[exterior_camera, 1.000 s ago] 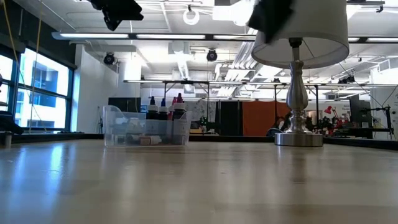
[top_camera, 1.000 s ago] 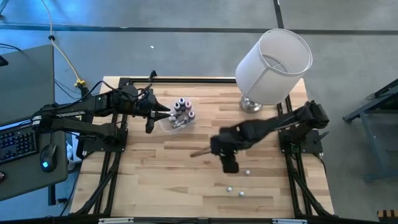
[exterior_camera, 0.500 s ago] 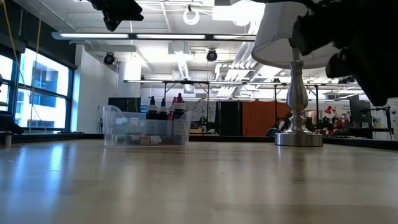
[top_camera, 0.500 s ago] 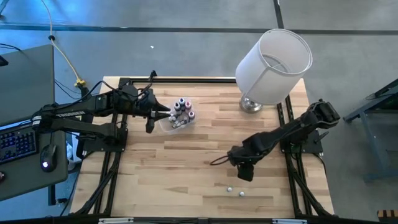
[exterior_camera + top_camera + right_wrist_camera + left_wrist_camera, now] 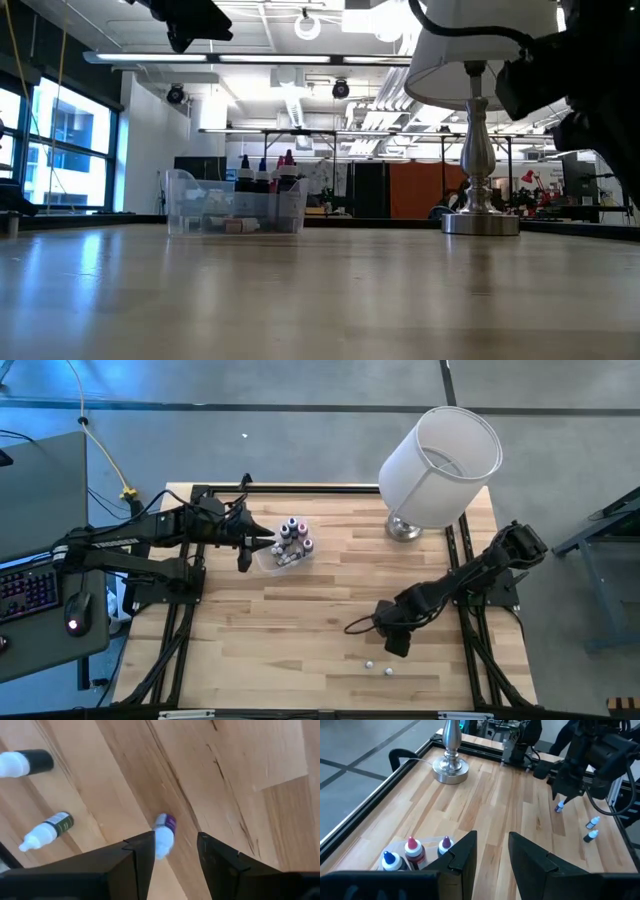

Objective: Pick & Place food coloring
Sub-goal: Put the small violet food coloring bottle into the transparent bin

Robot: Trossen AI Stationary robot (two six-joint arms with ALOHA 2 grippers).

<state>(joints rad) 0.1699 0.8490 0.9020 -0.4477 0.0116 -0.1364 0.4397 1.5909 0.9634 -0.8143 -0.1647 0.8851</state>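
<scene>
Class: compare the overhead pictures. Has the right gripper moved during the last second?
Yes. In the high view the right gripper has moved away from the lamp, toward the table's near edge and the loose bottles lying there.

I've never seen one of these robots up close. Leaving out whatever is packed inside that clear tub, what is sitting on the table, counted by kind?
lamp: 1
clear tub: 1
small bottles lying loose on the wood: 3
Total: 5
</scene>
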